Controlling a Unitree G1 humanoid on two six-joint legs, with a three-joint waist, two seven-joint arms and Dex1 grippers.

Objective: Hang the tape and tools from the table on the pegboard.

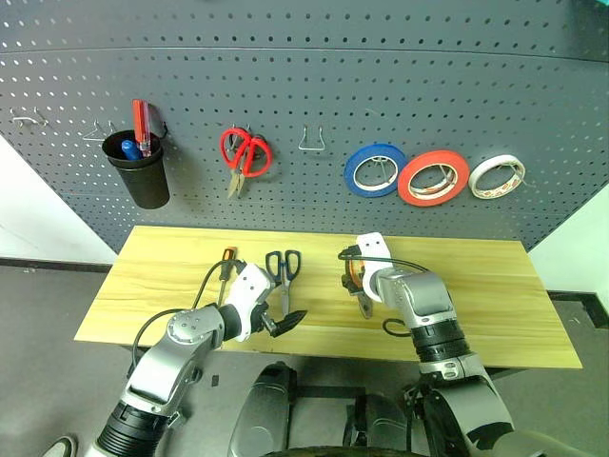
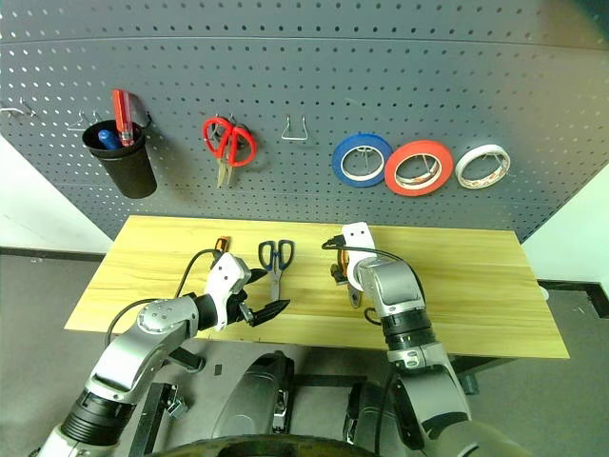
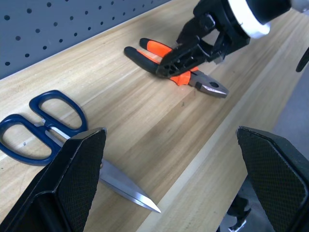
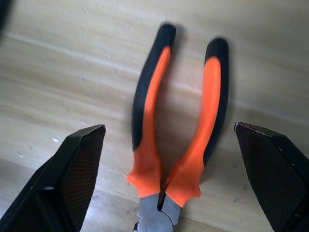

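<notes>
**Right gripper poised over the pliers**

The right gripper (image 4: 169,169) is hanging over the pliers (image 4: 176,130) with its two black fingers spread wide apart, one on either side of the orange-and-black handles, not touching them. The pliers are lying flat on the table (image 1: 495,286), steel nose pointing toward the robot's edge. They are likely heavy for their size and rigid, with rubbery handles that should offer good friction; closing across both handles just behind the orange shoulders looks the safest hold, since the two handles may pivot if only one is pinched.

The left gripper (image 3: 169,164) is hovering with fingers equally wide apart and empty, just above the blades of the dark blue scissors (image 3: 48,125), which are lying near the middle of the table. A small screwdriver (image 1: 226,262) is resting beside them.

Behind, on the pegboard (image 1: 381,76), the red-orange tape (image 1: 433,177) is already hanging between a blue roll (image 1: 374,169) and a pale roll (image 1: 497,176).
</notes>
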